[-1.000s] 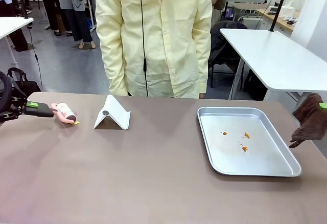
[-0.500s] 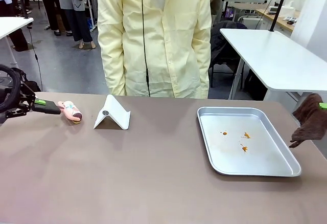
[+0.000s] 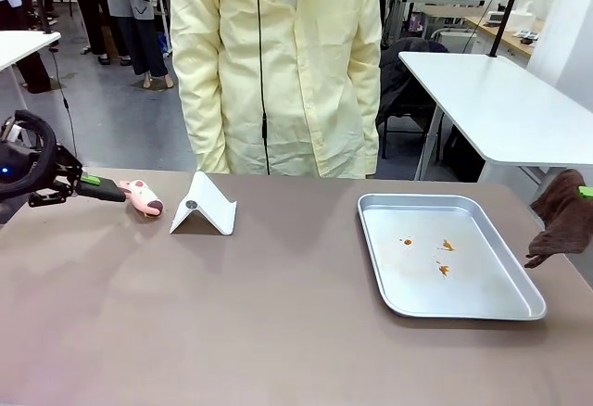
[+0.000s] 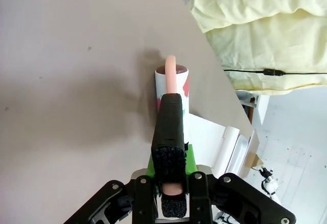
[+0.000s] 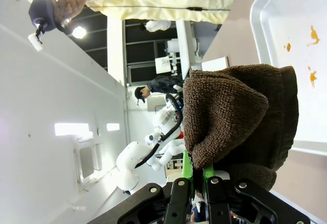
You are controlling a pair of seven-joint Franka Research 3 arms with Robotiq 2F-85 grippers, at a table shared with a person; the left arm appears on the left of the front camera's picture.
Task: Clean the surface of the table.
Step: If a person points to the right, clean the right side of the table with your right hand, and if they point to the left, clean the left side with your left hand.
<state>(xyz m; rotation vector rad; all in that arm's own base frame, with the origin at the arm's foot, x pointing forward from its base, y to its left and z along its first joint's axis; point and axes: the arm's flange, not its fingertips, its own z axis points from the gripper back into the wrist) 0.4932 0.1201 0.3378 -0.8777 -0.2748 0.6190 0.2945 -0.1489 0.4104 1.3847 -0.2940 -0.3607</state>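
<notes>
The brown table [image 3: 278, 323] runs across the front view. At its far left my left gripper [image 3: 95, 186] is shut on the handle of a pink lint roller [image 3: 145, 199], whose head rests on the tabletop just left of a white folded stand [image 3: 204, 207]. The left wrist view shows the roller [image 4: 171, 83] pointing away over the table [image 4: 76, 55], with my left gripper [image 4: 171, 169] clamped on its handle. At the right edge my right gripper [image 3: 584, 193] is shut on a brown cloth [image 3: 561, 219] hanging beside the tray. That cloth [image 5: 240, 116] bunches above the right gripper [image 5: 196, 175].
A steel tray [image 3: 463, 306] with small orange stains [image 3: 443, 258] lies at the right of the table. A person in a pale yellow shirt [image 3: 278, 63] stands at the far edge. A white-topped table [image 3: 500, 100] stands behind on the right.
My left gripper has carried the lint roller rightward and farther across the table, closer to the white stand. The right arm and cloth have not moved.
</notes>
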